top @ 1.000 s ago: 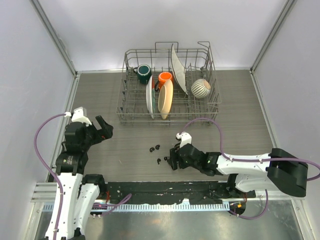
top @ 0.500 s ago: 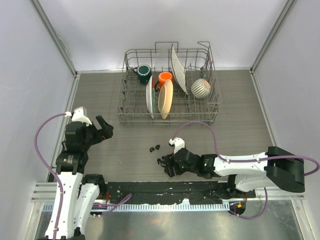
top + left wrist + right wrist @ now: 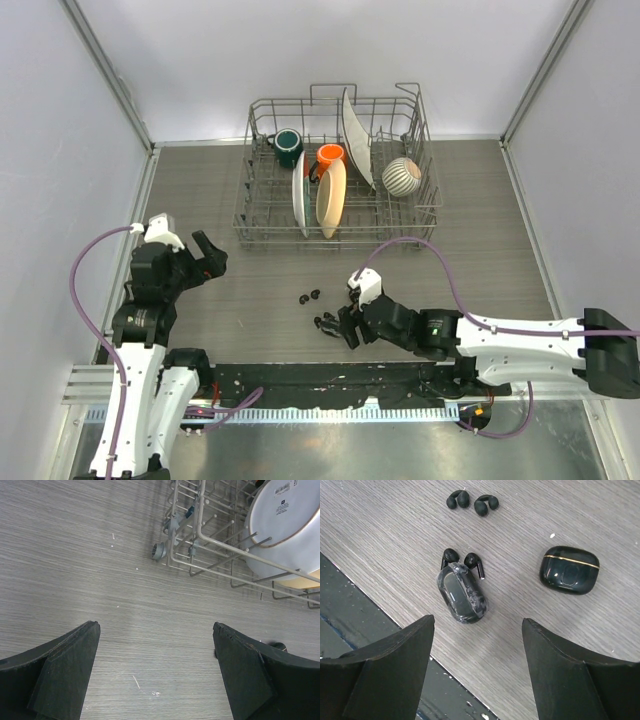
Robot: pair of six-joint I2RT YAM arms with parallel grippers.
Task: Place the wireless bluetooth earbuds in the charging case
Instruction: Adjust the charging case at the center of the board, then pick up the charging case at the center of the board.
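Pickup stage; your right gripper (image 3: 477, 625) hangs spread, empty, over tiny black stemmed earbuds (image 3: 474, 561); lower, pinch one; left gripper (image 3: 155, 630) agape.

From above, the small black pieces (image 3: 309, 296) toward the table's (image 3: 200, 200) near edge are showing only as specks, too small for any shape to be told. The dark cluster (image 3: 323, 321) by the right gripper (image 3: 343, 328) is merging into one blot. In the right wrist view, a glossy wrapped oval (image 3: 462, 594) is overlapping the near ends of the wireless bluetooth earbuds (image 3: 474, 563), and both fingers (image 3: 385, 675) are running off the bottom edge. In the left wrist view, the dish rack (image 3: 200, 530) and white plate (image 3: 285, 530) are being cut by the top and right edges. A small black thing (image 3: 278, 645) is peeking from behind one finger (image 3: 260, 680), unidentifiable.
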